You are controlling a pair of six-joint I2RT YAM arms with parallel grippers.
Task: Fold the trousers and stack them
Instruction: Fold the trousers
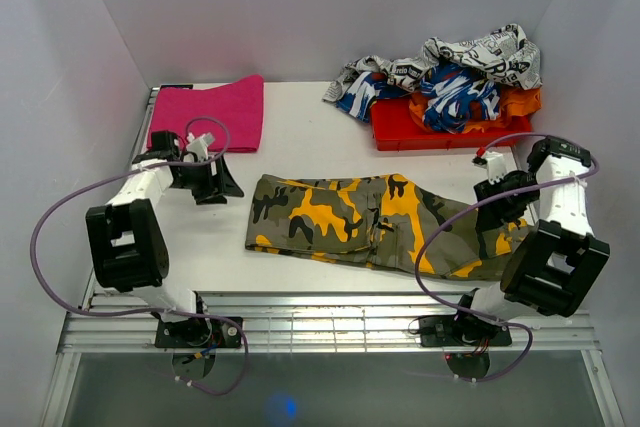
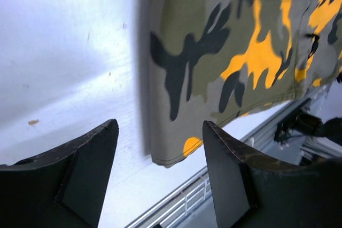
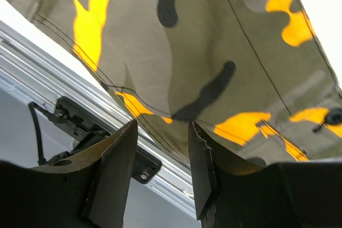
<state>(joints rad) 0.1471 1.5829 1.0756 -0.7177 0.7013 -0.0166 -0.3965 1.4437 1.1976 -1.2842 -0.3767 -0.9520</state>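
Olive-and-orange trousers point(image 1: 370, 222) lie folded flat, near centre to right. The left gripper point(image 2: 160, 126) gapes empty at their left end; the right gripper point(image 3: 163, 126) hangs half-parted over their right end. Farther back lie a pink cloth point(image 1: 210, 112) and heaped garments point(image 1: 470, 77).

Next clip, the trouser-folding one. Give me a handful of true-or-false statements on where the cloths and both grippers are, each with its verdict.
1. The camouflage-print cloth trousers lie spread on the white table. True.
2. The left gripper is clamped on the trousers. False: its jaws stand apart and empty, just off the trousers' left end.
3. A magenta cloth lies at the table's far-left corner. True.
4. The black-and-white newsprint-patterned garment lies on the trousers. False: it sits in the heap on the red tray, far right.
5. The right gripper is over the trousers' right end, fingers apart. True.
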